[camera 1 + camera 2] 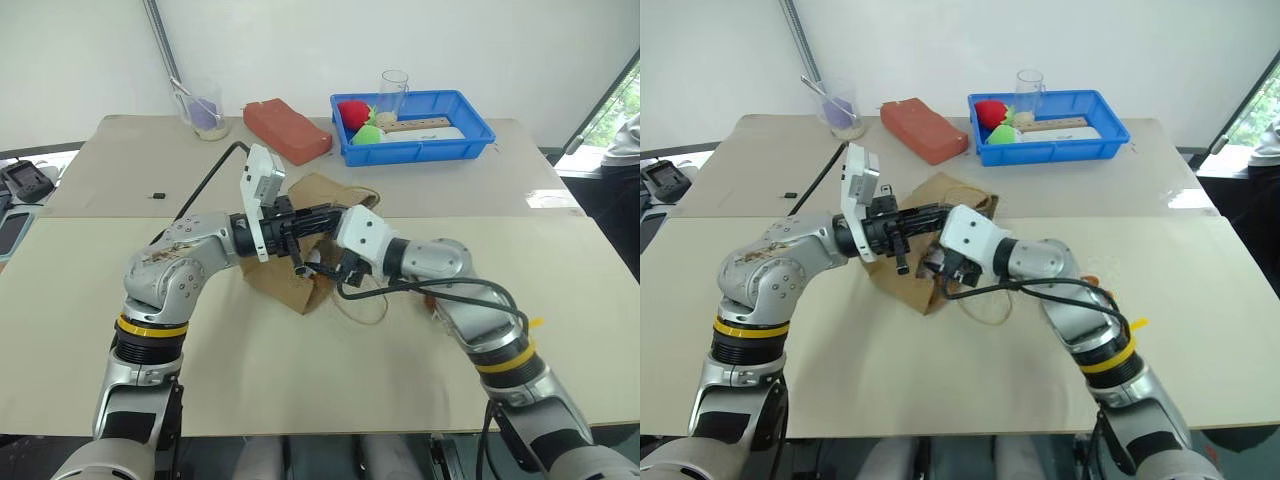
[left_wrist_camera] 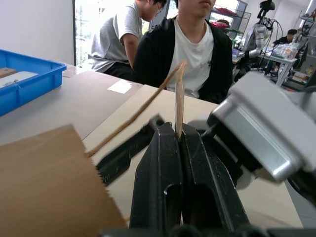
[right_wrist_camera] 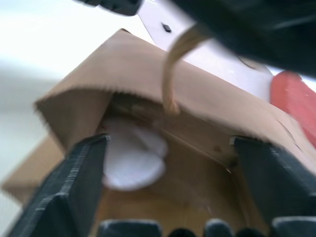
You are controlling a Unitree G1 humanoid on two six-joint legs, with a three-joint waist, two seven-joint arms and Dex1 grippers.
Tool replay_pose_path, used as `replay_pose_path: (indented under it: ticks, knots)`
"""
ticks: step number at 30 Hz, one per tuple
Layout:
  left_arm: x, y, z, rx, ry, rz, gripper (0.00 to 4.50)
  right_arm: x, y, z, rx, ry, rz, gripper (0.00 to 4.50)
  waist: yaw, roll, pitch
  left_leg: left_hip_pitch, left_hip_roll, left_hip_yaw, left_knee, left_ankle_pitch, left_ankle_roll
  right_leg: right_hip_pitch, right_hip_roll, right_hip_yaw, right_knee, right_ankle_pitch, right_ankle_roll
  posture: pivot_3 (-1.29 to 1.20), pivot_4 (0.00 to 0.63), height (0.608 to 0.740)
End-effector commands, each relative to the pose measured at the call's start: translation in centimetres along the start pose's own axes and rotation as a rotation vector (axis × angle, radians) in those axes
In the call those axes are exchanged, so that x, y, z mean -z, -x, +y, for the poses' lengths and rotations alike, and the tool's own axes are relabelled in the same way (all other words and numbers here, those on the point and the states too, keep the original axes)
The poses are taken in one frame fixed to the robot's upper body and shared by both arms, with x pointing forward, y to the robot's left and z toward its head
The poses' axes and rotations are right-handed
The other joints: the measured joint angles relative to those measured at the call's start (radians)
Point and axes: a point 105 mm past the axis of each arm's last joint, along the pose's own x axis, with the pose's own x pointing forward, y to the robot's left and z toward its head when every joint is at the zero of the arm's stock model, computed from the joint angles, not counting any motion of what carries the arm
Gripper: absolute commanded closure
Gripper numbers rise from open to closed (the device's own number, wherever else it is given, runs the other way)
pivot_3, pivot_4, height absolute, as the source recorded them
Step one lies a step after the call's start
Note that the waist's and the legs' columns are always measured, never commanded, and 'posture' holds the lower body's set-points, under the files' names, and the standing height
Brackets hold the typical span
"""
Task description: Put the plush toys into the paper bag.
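The brown paper bag [image 1: 288, 288] lies on the table between my arms, its mouth turned toward my right hand. My left gripper [image 2: 178, 132] is shut on the bag's beige twine handle [image 2: 179, 94], holding it up level over the bag. My right gripper [image 3: 170, 143] stands open at the bag's mouth, one finger at each side of the opening. Inside the bag [image 3: 94, 81] lies a plush toy [image 3: 131, 160], free of both fingers. In the head views the right gripper [image 1: 322, 272] sits right under the left one [image 1: 335, 214]. A small orange patch [image 1: 428, 300] peeks from under my right forearm.
A blue tray [image 1: 470, 142] with red and green soft items and a clear cup [image 1: 393, 88] stands at the back right. A reddish-brown block [image 1: 287, 130] and a glass [image 1: 205, 110] stand at the back left. People [image 2: 192, 49] sit beyond the table.
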Motion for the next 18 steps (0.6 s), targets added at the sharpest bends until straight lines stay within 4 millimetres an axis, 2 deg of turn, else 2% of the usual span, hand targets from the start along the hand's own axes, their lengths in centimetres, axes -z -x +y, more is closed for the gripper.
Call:
replay_pose_path:
  ticks: [1,6,8,14,18]
  knots:
    - [-0.9,0.0,-0.1,0.004,-0.042,-0.022,4.5,-1.5,2.9,0.0,-0.057,-0.015,-0.036,0.03,0.002,0.0,0.0,0.0,0.0,0.0,0.0,0.0,0.0,0.0,0.0,0.0,0.0,0.0,0.0,0.0,0.15,0.74]
    - [-0.6,0.0,-0.2,0.007,-0.042,-0.015,4.5,0.3,8.2,0.1,-0.162,0.007,0.132,0.03,0.011,0.0,0.0,-0.001,-0.001,0.0,0.0,0.0,0.0,0.001,-0.001,-0.001,-0.002,0.0,0.0,0.0,0.15,0.74]
    - [-0.4,0.0,-0.2,0.01,-0.041,-0.012,4.5,1.0,9.7,-0.1,-0.165,-0.001,0.188,0.03,0.013,0.0,0.0,0.0,-0.001,0.001,0.0,0.0,0.001,0.002,0.0,-0.001,-0.002,0.0,0.001,0.0,0.15,0.74]
    - [-0.1,-0.1,-0.4,0.018,-0.042,-0.006,4.5,6.1,13.9,0.0,-0.163,0.001,0.45,0.03,0.014,-0.001,0.0,0.0,0.0,0.002,0.0,0.0,0.001,0.002,0.0,0.0,-0.002,-0.001,0.001,0.0,0.15,0.74]
    - [0.0,-0.1,-0.4,0.021,-0.041,-0.005,4.5,9.3,16.0,0.0,-0.136,-0.018,0.57,0.03,0.018,-0.001,0.0,0.0,0.0,0.003,0.001,0.0,0.001,0.002,0.0,0.001,-0.002,-0.001,0.001,0.0,0.15,0.74]
